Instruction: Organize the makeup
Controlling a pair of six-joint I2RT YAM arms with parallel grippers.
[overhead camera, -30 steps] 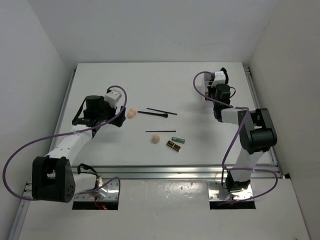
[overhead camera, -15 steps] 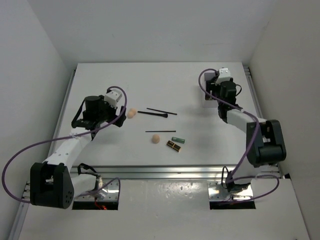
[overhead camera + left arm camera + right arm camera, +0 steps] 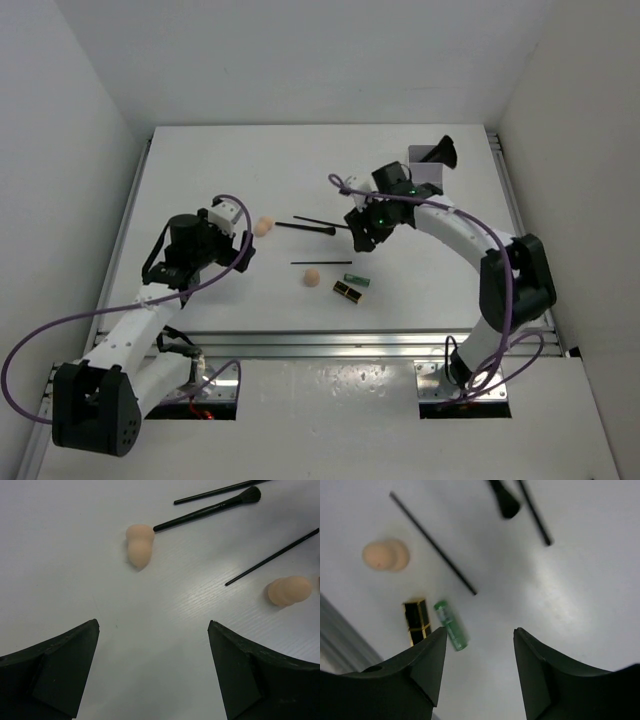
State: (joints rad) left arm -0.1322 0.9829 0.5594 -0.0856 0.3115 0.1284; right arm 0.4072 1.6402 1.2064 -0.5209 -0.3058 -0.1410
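Note:
Loose makeup lies mid-table: a peach sponge (image 3: 264, 226), a black brush (image 3: 305, 228), a thin pencil (image 3: 323, 222), a second pencil (image 3: 321, 263), a second sponge (image 3: 312, 277), a green tube (image 3: 357, 280) and a black-gold lipstick (image 3: 347, 291). My left gripper (image 3: 242, 246) is open and empty, left of the first sponge (image 3: 139, 546), which lies ahead of its jaws (image 3: 153, 623). My right gripper (image 3: 360, 236) is open and empty above the table, just behind the green tube (image 3: 451, 626) and lipstick (image 3: 417, 621). The copper tube is out of view.
A translucent white box (image 3: 428, 165) stands at the back right with a black fluffy brush head (image 3: 445, 150) sticking out of it. White walls close in the table on three sides. A metal rail runs along the near edge.
My right arm has swung from the box at the back right to the middle, over the loose items. My left arm has drawn back a little toward the near edge.

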